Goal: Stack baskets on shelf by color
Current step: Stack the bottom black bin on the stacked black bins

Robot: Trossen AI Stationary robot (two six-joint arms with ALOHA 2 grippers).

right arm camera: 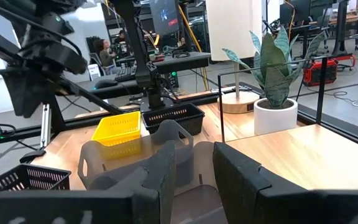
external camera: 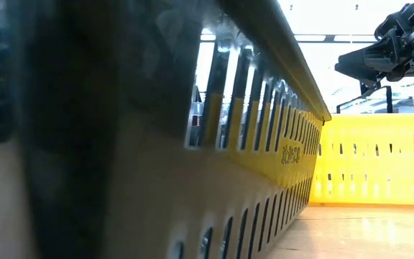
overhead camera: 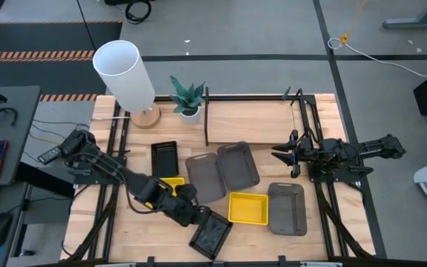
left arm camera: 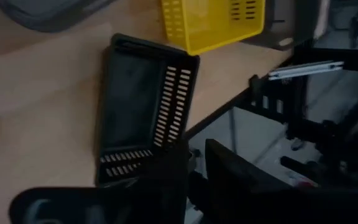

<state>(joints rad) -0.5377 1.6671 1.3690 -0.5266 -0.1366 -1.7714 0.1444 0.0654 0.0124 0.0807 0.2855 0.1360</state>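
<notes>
The left pincer (overhead camera: pixel 196 216) is raised at the desk's (overhead camera: pixel 258 245) front edge, its fingers narrowed onto the rim of a tilted black mesh basket (overhead camera: pixel 212 234). A yellow basket (overhead camera: pixel 248 208) sits just beyond it. The right pincer (overhead camera: pixel 282 154) hovers by the shelf (overhead camera: pixel 258 119), fingers slightly apart, holding nothing.

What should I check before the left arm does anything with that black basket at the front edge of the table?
1. Left gripper at the black basket: ok.
2. Firm hold on that basket: cannot tell.
3. Basket sitting square: not ok, it lies skewed at the table edge.
4. Shelf board free of baskets: ok.
5. Right gripper clear of the left arm, up over the shelf's right end: ok.
6. Yellow basket close beside the black one: ok, apart.
</notes>
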